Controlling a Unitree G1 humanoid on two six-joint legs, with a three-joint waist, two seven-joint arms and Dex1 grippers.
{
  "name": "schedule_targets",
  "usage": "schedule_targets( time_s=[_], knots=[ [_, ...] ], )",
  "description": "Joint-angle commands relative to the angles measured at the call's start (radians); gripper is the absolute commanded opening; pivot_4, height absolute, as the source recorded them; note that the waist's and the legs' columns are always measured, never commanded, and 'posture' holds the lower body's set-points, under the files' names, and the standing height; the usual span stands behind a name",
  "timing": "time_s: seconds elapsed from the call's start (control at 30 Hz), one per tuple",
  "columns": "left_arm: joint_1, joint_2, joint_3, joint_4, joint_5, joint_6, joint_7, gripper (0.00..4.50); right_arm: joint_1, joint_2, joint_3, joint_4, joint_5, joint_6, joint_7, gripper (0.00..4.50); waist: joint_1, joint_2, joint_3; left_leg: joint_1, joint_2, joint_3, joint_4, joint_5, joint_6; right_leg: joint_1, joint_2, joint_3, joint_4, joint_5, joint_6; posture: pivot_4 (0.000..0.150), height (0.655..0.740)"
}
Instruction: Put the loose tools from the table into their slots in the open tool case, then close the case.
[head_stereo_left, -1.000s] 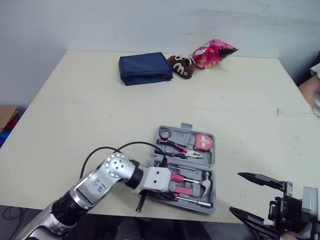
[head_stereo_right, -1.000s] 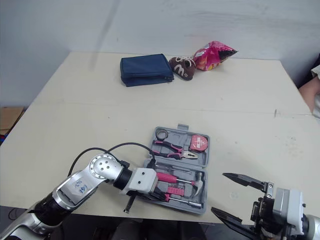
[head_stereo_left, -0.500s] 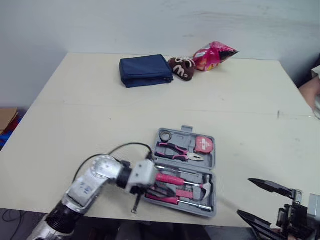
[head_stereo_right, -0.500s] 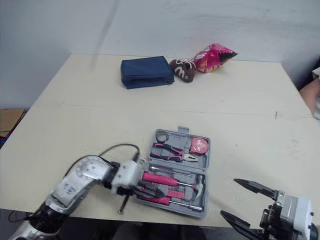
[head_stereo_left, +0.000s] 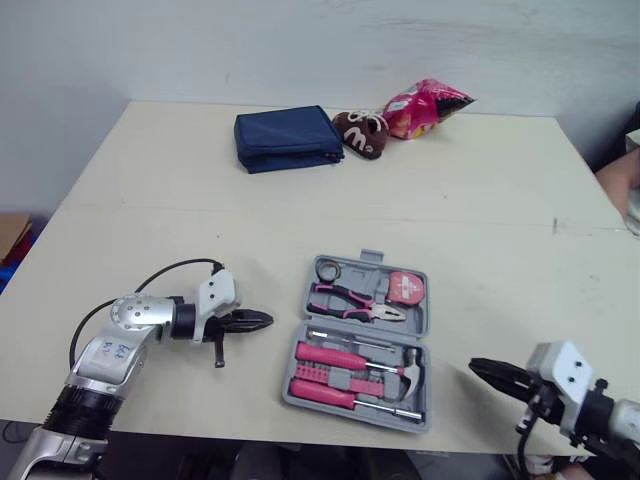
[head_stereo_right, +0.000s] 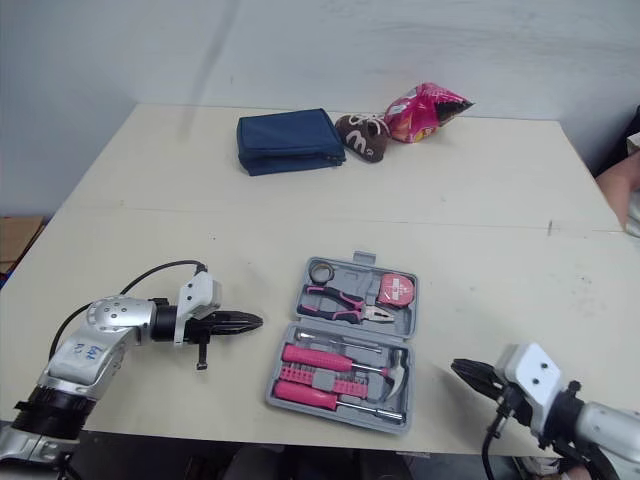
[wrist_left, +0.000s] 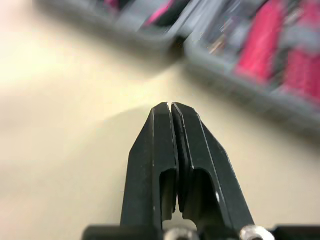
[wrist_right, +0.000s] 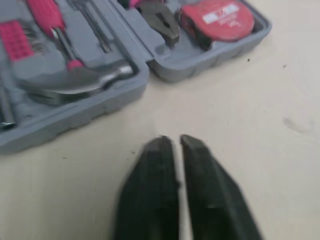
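Right wrist view: hammer (wrist_right: 75, 80), tape measure (wrist_right: 217, 17) slotted; left pincer (head_stereo_left: 263, 320) closed near case (head_stereo_left: 426, 308).

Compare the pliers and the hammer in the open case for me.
The pliers sit in the far half of the tool case, beside the red tape measure; the hammer sits in the near half. The pliers have two pink-and-black handles; the hammer has one pink handle and a metal head. Both lie in slots, heads toward the robot's right.
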Motion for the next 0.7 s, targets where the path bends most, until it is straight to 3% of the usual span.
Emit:
schedule_targets(
  time_s=[0.03, 0.27, 0.7],
  knots=[
    [-0.051, -0.054, -0.027, 0.035, 0.041, -0.004, 0.05, 0.0, -0.074, -0.012, 0.065, 0.059, -0.037, 0.019, -0.016, 0.04, 0.005, 0.0, 0.0, -0.001, 0.0, 0.0, 0.0, 0.001, -0.002, 0.0, 0.0, 0.0, 0.0, 0.0, 0.0, 0.15, 0.74],
    [-0.087, -0.109, -0.082, 0.063, 0.087, 0.004, 0.055, 0.0, -0.214, 0.004, 0.185, 0.149, -0.079, 0.019, -0.03, 0.04, -0.001, -0.001, 0.0, -0.012, 0.002, 0.001, 0.011, 0.003, -0.004, -0.011, 0.003, 0.001, 0.006, 0.0, 0.003, 0.15, 0.74],
    [-0.088, -0.155, -0.099, -0.001, 0.077, 0.07, 0.062, 0.0, -0.379, 0.045, 0.333, 0.208, -0.086, 0.025, -0.018, 0.04, -0.008, -0.004, 0.0, -0.01, 0.002, 0.002, 0.015, 0.007, -0.002, -0.013, 0.003, 0.004, 0.018, 0.005, 0.006, 0.15, 0.74]
  ],
)
